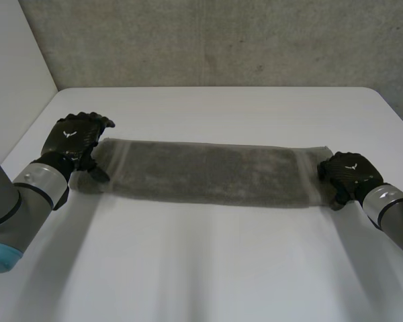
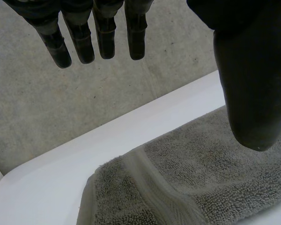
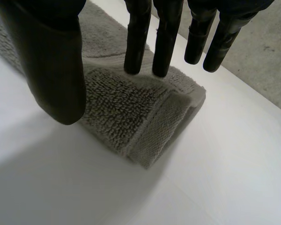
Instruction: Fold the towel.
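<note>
The towel (image 1: 201, 173) lies flat across the middle of the white tabletop (image 1: 208, 268) as a long grey strip, already doubled along its length. One hand is at each short end. That placing suits a fold bringing one end over to the other.

The left hand (image 1: 74, 137) is at the strip's left end with its fingers (image 2: 105, 33) straight and spread away from the thumb. It holds nothing. The towel's corner, with its woven band (image 2: 154, 187), lies below the thumb, untouched as far as the left wrist view shows.

The right hand (image 1: 348, 173) is over the right end. Its fingers (image 3: 136, 37) are straight, and two fingertips touch the top of the doubled corner. Its thumb (image 3: 56, 70) stands apart on the near side, so it looks like a hand resting on the towel or about to grip it, not yet pinching.

A small white emblem marks the back of each hand, but it has no readable lettering. The towel shows no tag or label.
</note>
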Action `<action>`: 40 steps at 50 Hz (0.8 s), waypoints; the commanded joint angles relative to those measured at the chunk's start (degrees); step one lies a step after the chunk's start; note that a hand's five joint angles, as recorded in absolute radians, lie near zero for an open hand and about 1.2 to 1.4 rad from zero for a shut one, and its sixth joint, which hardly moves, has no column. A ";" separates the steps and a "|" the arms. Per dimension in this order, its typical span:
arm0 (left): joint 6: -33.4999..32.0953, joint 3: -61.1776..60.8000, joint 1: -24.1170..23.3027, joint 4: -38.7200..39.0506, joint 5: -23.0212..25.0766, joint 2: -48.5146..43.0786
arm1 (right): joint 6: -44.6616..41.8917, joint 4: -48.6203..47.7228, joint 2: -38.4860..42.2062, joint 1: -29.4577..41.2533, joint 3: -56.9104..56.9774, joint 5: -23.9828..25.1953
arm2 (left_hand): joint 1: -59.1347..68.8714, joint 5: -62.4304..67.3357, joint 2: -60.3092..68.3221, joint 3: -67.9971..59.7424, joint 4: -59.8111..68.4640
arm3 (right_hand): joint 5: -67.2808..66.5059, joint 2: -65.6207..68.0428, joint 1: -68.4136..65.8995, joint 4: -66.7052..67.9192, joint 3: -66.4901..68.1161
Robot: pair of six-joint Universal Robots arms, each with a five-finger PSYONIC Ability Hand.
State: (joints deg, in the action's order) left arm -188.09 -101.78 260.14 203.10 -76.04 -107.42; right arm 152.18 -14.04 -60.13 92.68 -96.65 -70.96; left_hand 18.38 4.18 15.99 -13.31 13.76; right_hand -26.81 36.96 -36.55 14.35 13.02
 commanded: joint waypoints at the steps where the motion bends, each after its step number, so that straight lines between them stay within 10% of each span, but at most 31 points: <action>1: 0.00 -0.26 0.02 1.16 -0.08 0.01 | -1.09 -1.43 2.73 -0.05 1.02 0.12 | -4.47 -0.26 -2.07 3.31 -3.76 | -24.95 24.81 -25.21 -4.35 -3.02; 4: -0.09 -0.70 0.02 1.68 -0.16 0.01 | -3.37 -0.99 3.18 -0.74 1.46 -0.05 | -4.64 -0.43 -2.24 3.31 -3.76 | -43.14 43.00 -43.40 -4.35 -3.02; 27: -0.09 -0.70 0.98 1.95 -0.25 0.10 | -9.98 12.19 -1.04 -19.47 12.80 7.77 | -5.14 -0.94 -2.74 3.31 -3.76 | -43.19 43.04 -43.45 -4.35 -3.02; 35: -0.09 -0.79 1.07 2.04 -0.34 0.19 | -9.36 17.82 -6.84 -12.18 21.94 7.33 | -5.31 -1.11 -2.91 3.31 -3.76 | -43.19 43.04 -43.45 -4.35 -3.02; 40: -0.09 -0.79 1.07 1.95 -0.43 0.19 | -8.39 17.38 -6.93 4.17 25.99 5.39 | -5.31 -1.11 -2.91 3.31 -3.76 | -43.19 43.04 -43.45 -4.35 -3.02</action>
State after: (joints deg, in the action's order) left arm -188.18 -102.52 261.23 205.10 -76.40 -107.23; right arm 142.79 3.80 -66.54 81.09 -74.62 -63.38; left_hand 18.38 4.10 15.99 -13.31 13.76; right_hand -66.29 74.61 -75.75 14.35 13.02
